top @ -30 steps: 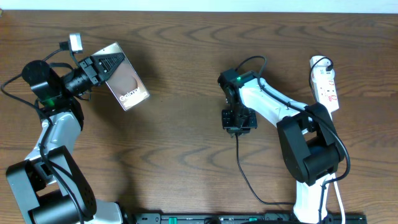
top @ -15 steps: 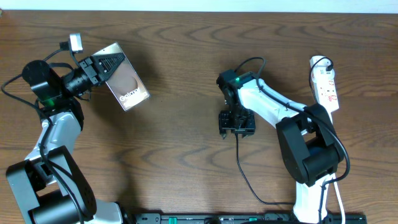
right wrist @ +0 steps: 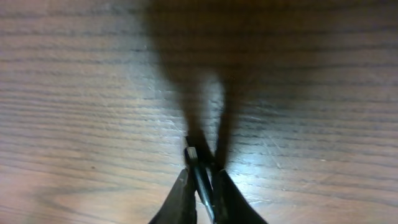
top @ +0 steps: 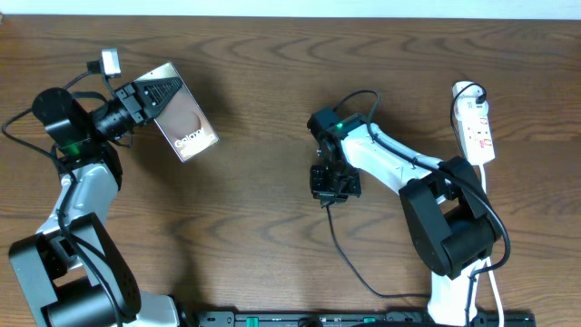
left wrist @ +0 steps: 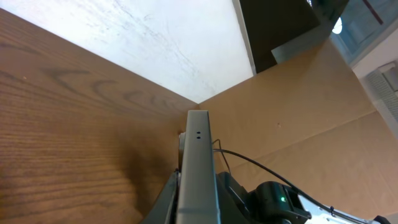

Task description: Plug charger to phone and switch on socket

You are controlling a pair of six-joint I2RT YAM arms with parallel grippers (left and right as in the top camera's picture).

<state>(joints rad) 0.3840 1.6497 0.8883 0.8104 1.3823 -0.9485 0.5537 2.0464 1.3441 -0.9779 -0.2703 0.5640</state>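
Step in hand: bringing charger to phone.
Right gripper (top: 329, 189) closed tight on charger (right wrist: 194, 160) plug tip, low over mid-table.
Left gripper (top: 160, 92) clamped on phone (top: 188, 124), held tilted at far left, well apart.
Next move, judged: carry tip across and line it up with phone's port.
Socket (top: 477, 127) lay far right, switch not yet pressed.

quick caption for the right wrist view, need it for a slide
Right gripper pinching the charger's plug tip over the wooden table.

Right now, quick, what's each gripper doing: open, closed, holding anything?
Left gripper: closed, holding the phone.
Right gripper: closed, holding the charger plug.
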